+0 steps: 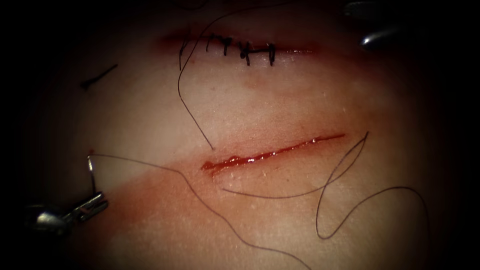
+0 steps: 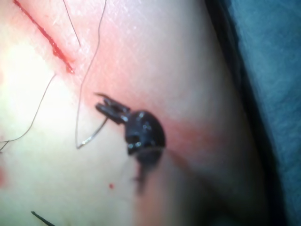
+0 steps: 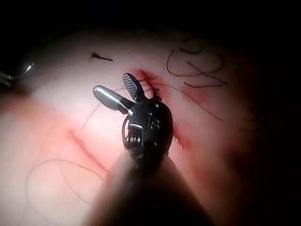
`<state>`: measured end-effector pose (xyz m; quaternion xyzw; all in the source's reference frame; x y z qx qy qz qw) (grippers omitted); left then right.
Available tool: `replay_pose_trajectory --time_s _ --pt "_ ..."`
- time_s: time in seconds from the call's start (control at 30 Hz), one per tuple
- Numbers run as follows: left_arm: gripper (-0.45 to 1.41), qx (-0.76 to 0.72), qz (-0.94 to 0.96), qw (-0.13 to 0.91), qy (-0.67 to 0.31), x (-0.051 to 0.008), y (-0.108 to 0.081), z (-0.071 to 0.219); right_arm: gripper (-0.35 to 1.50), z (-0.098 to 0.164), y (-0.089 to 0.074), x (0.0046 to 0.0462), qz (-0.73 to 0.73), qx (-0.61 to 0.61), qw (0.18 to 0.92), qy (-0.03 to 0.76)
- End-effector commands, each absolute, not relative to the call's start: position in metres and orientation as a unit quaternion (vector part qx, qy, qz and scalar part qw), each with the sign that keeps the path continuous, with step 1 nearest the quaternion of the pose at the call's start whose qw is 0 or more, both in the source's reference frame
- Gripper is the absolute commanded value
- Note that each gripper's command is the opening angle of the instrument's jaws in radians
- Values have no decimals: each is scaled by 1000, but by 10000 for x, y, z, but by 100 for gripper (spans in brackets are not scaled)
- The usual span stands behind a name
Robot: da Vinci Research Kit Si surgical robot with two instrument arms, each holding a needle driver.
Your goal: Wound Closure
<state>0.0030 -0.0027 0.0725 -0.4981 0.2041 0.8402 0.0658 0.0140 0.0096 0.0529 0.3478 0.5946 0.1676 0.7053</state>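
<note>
The tissue point(image 1: 280, 100) has an open cut point(image 1: 272, 152) with red fluid across its middle. Far to the left of the cut, my left tool point(image 1: 92, 205) is shut on the curved needle point(image 1: 91, 175), gripping its lower end. The needle stands up over the tissue surface and is not in it. Thread point(image 1: 150, 162) leaves the needle's upper end and runs right, below the cut. In the left wrist view the left tool point(image 2: 109, 110) holds the needle point(image 2: 94, 136). My right tool point(image 1: 365, 27) hovers at the far right, open and holding nothing, as the right wrist view point(image 3: 112, 84) shows.
A second cut point(image 1: 240, 47) at the back is closed with several dark stitches, and a long thread tail point(image 1: 187, 100) hangs from it toward the open cut. Loose thread loops point(image 1: 345, 200) lie right of the cut. A short cut thread end point(image 1: 100, 76) lies at the back left.
</note>
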Motion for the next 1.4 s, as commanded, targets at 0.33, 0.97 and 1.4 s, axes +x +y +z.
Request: replay_pose_trajectory --time_s 0.33,0.97,1.4 --pt "-45 -499 840 67 204 22 -32 734 121 576 42 231 16 274 761 589" --pt "-45 -499 840 66 203 25 -33 732 99 731 -119 311 -180 209 810 518" --pt "-45 -499 840 66 203 26 -34 732 84 761 -127 308 -198 151 831 498"
